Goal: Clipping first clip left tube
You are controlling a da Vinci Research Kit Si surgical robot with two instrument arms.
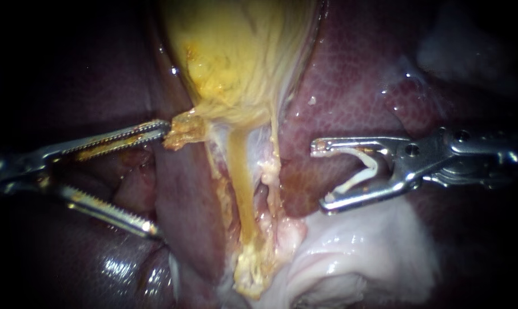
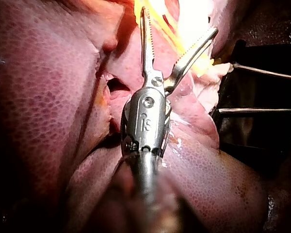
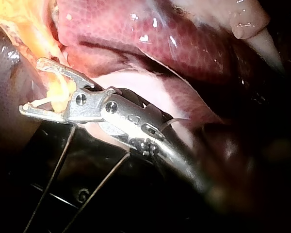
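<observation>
Two instruments face each other across the middle of the endoscope view. The right instrument [image 1: 322,177] reaches in level from the right edge. Its jaws stand wide apart, and a white clip [image 1: 359,170] is seated between them with one leg along each jaw. The jaw tips point toward the frame's centre and lie over dark red liver [image 1: 356,86], just right of the tubes; no tube is between them. In the right wrist view this instrument [image 3: 31,86] shows the same spread. The clip [image 3: 39,103] is visible at its lower jaw, with yellow tissue close behind the gap.

The left instrument [image 1: 159,177] comes in from the left edge with its long serrated jaws open in a broad V, gripping nothing. The tip of its upper jaw touches a ragged yellow flap [image 1: 183,129] at the lower edge of the gallbladder [image 1: 236,57]. The lower jaw lies apart, down over the liver. In the left wrist view its jaws [image 2: 179,19] are splayed, with brightly lit yellow tissue ahead.

The left tube [image 1: 244,189] is a yellow, glistening strand running down from the gallbladder through the centre of the frame, bare of any clip. A thinner, paler strand [image 1: 274,154] runs just to its right. Pale white tissue [image 1: 356,252] fills the lower right.
</observation>
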